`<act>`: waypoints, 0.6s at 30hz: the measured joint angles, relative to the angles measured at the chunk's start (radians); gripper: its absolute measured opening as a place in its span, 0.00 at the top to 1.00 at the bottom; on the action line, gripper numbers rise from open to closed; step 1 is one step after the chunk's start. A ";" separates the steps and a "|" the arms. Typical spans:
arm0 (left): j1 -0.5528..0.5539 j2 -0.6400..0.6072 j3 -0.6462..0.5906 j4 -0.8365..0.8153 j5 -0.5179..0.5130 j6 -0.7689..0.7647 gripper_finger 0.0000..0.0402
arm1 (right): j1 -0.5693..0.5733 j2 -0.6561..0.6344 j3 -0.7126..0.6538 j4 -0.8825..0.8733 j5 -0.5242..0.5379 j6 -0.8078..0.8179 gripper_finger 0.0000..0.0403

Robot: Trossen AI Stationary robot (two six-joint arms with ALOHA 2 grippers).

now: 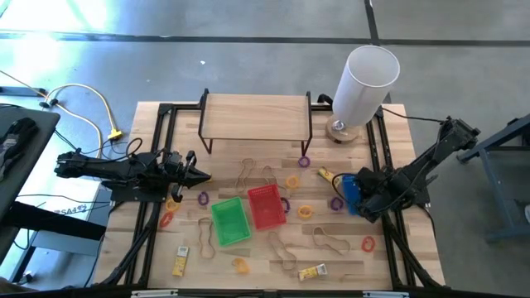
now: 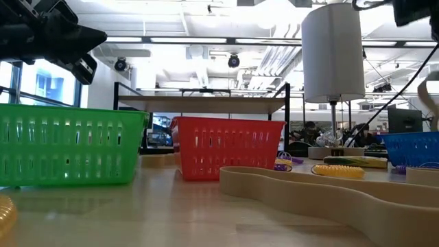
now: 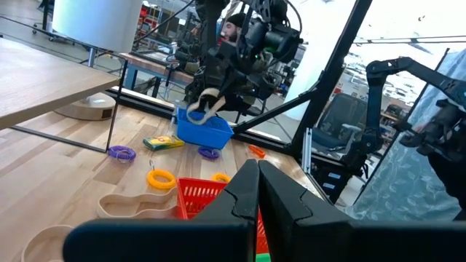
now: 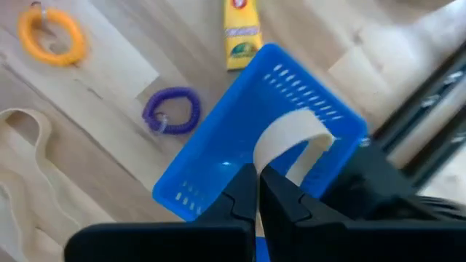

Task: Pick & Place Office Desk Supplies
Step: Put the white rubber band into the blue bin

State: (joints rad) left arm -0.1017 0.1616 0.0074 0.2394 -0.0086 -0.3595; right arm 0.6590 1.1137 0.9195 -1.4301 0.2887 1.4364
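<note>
Arching upward, the tan rubber band (image 4: 291,142) hangs over the blue basket (image 4: 240,138).

Robotics lab/workshop: concrete floor (image 1: 248,58), exposed ceiling ducts (image 2: 274,51), other arm rigs (image 3: 408,94).

We're seeing a pale blond wood tabletop (image 1: 364,228) framed in black. At its middle sit a green basket (image 1: 230,221) and a red basket (image 1: 266,205), both with slotted walls. Toward three o'clock there's a bright blue basket (image 4: 247,138) with a tan rubber band (image 4: 291,138) over it. Beside it we spot a purple coiled ring (image 4: 172,110), an orange ring (image 4: 52,33) and a yellow packet (image 4: 242,33) with green and red print. At one o'clock stands a white cylinder (image 1: 364,83).
</note>
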 joint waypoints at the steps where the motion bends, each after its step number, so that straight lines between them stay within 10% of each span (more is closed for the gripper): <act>1: 0.000 0.000 0.000 0.000 0.000 0.000 0.99 | 0.000 0.000 -0.017 0.024 -0.019 0.004 1.00; 18: 0.000 0.000 0.000 0.000 0.000 0.000 0.99 | 0.000 0.005 -0.172 0.121 -0.080 0.164 0.95</act>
State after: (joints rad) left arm -0.1015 0.1616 0.0074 0.2394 -0.0086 -0.3595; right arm 0.6590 1.1183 0.7474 -1.3096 0.2085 1.6009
